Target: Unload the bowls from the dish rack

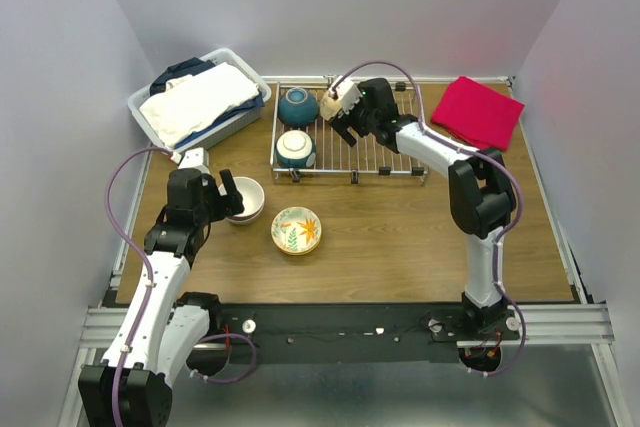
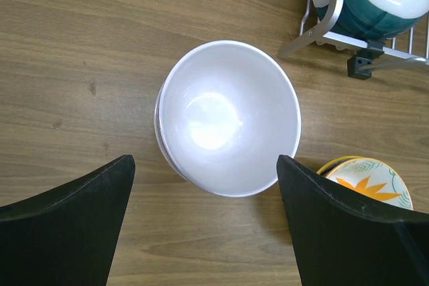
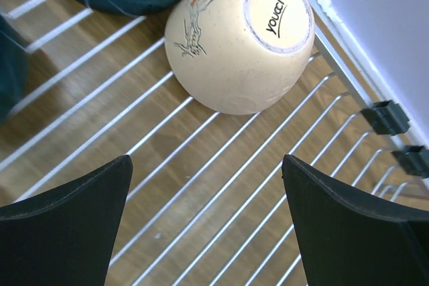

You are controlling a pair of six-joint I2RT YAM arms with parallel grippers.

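Bowls update: the left end effector (image 2: pixel 204 159) is spread wide, straddling the white bowl (image 2: pixel 228 118) from above and holding nothing. That bowl sits upright on the bench (image 2: pixel 80 45), just beside the floral bowl (image 2: pixel 365 179), and both are off the rack (image 1: pixel 380 152). The right end effector (image 3: pixel 206 159) is spread just as wide, also holding nothing. It hovers over the rack wires with the cream bowl (image 3: pixel 238 38) just ahead of its fingers. The cream bowl lies bottom-up near the back rim.

Count: three on the rack. That's the cream bowl, a teal bowl (image 1: pixel 297 105) at the back-left, and a second teal bowl (image 1: pixel 295 149) in front of it, showing a white base. Two are on the bench, though the white one has a doubled rim on its left edge, so it might be a stack of two; I can't tell from this angle.

The left arm (image 1: pixel 165 257) reaches forward from its base, wrist tipped down at the white bowl. The right arm (image 1: pixel 480 197) rises with its elbow out to the right, and the forearm angles back-left across the rack.
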